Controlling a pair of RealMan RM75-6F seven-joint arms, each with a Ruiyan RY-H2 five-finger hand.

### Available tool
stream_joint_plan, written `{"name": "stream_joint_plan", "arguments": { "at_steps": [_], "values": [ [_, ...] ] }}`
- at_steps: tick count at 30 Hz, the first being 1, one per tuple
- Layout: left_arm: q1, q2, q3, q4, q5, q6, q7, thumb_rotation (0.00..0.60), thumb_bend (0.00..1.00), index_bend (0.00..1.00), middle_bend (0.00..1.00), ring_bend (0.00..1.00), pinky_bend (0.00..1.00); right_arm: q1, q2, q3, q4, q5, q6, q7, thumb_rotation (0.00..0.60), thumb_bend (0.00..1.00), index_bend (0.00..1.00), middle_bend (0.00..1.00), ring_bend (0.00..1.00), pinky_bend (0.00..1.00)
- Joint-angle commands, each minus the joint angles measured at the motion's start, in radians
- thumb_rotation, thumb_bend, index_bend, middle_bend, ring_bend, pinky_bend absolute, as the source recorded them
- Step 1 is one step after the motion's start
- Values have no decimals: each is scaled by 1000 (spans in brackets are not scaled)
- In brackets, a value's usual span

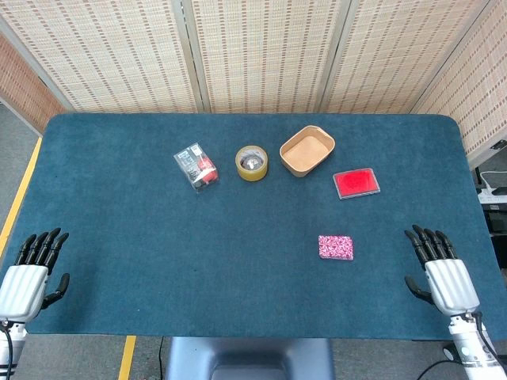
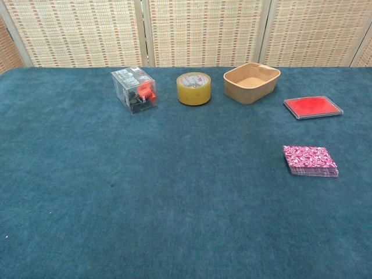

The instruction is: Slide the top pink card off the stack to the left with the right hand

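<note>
A: Where is the stack of pink cards [image 1: 336, 247]?

B: It sits flat on the blue table [image 1: 158, 261], near the front and over on the right side. In the chest view the stack looks neat, with the top card lined up on the rest.

A: What about the right hand [image 1: 440, 269]?

B: It hovers above the table's front right corner, fingers straight and a little apart, holding nothing. It is near the cards but not touching them. That looks like a good waiting spot, since the cards are on its side.

A: And the left hand [image 1: 32, 271]?

B: It hovers above the front left corner, also empty with fingers spread, well away from the cards. It probably stays clear because the card should slide that way.

A: What else is there?

B: A clear box [image 1: 196, 165], a roll of yellow tape [image 1: 252, 163], a tan bowl [image 1: 306, 150] and a flat red case [image 1: 356, 183] sit in a row further back. They are out of the card's way.

A: And the room?

B: The table top looks like soft felt, so the card may drag. Woven screens [image 1: 261, 55] stand behind it.
</note>
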Motion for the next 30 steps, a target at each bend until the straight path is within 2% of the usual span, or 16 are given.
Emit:
{"name": "stream_joint_plan", "arguments": {
  "at_steps": [1,7,12,18,24,30],
  "values": [
    [14,-12,14,22,2,9,-4,600,468,0,0,0,15,1,-3,-1,4,-4,1,0,600,243,0,0,0,0],
    [11,-7,17,28,14,8,-32,600,469,0,0,0,15,16,-42,4,21,0,-19,-30,600,243,0,0,0,0],
    [-4,-3,21,27,30,-12,-49,600,469,0,0,0,15,101,-65,38,-29,53,-152,-132,600,243,0,0,0,0],
    [-15,7,19,18,15,-37,-60,600,469,0,0,0,15,202,-111,74,-88,163,-296,-348,600,243,0,0,0,0],
    [-19,16,18,11,2,-50,-71,600,469,0,0,0,15,255,-199,99,-74,284,-329,-514,600,243,7,14,0,0],
    [-19,20,17,23,-5,-52,-93,600,469,0,0,0,15,298,-248,121,-42,402,-355,-582,600,244,36,27,0,0]
  ]
}}
